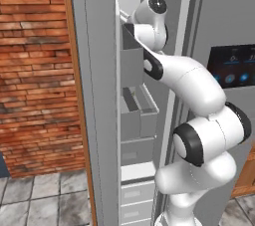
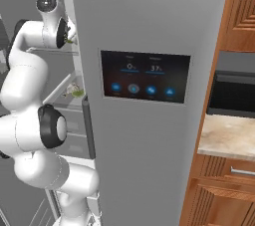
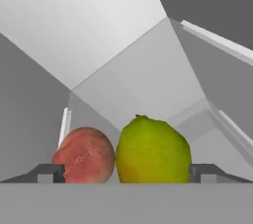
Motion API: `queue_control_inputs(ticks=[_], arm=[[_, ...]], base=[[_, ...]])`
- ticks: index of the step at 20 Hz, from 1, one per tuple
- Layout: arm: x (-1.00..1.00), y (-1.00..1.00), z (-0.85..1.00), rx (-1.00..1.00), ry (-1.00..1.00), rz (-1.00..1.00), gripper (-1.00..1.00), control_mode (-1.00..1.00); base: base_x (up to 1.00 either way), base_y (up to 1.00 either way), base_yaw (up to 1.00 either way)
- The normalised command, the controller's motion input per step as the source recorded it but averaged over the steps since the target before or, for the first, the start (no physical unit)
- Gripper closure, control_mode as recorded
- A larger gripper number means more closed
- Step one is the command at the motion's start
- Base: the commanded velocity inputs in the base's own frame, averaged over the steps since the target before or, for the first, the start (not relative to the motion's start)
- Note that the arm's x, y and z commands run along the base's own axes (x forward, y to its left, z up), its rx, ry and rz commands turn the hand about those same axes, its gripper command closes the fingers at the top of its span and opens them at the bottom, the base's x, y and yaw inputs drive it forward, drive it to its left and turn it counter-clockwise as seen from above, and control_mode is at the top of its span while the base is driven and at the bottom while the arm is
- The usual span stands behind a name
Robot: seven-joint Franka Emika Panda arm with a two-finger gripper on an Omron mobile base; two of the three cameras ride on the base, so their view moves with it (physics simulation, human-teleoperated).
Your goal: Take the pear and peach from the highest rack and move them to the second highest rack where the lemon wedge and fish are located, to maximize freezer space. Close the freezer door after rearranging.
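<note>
**Reaching into the top rack: both fruits already gripped**

Nearest, in the hand view, the gripper (image 3: 126,173) is spread wide: its 2 dark fingertips (image 3: 49,172) stand at the far left and far right of the bottom edge, holding both fruits. Both fruits sit between them. The pear (image 3: 152,150), green going yellow-orange at its base, is right of centre and the larger of the 2. The peach (image 3: 85,155), red-pink, is just beside it on the left, and they seem to touch or nearly so. Both are held above the grey floor of the rack (image 3: 138,80), whose back wall and side walls close in behind them.

From the base views, the arm (image 1: 194,85) reaches up and into the open freezer (image 1: 134,65), its wrist high inside, level with the top rack. The door (image 1: 97,95) stands open on the left. Lower down in the right base view, something small and pale green lies on a shelf (image 2: 75,90); I cannot tell what it is.

My judgement: this is the carry, with both fruits already grasped. With 2 fruits inside the span, the closure has caught both. The next move calls for carrying both fruits to the second highest rack.
</note>
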Motion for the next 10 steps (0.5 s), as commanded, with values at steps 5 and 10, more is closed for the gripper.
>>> queue_control_inputs(ticks=[5,10], arm=[[0.23,0.0,-0.03,0.08,0.07,-0.03,-1.0,-1.0],[0.16,0.0,-0.12,0.04,0.06,-0.04,-1.0,-1.0]], base=[[0.0,0.0,0.0],[0.0,0.0,0.0]])
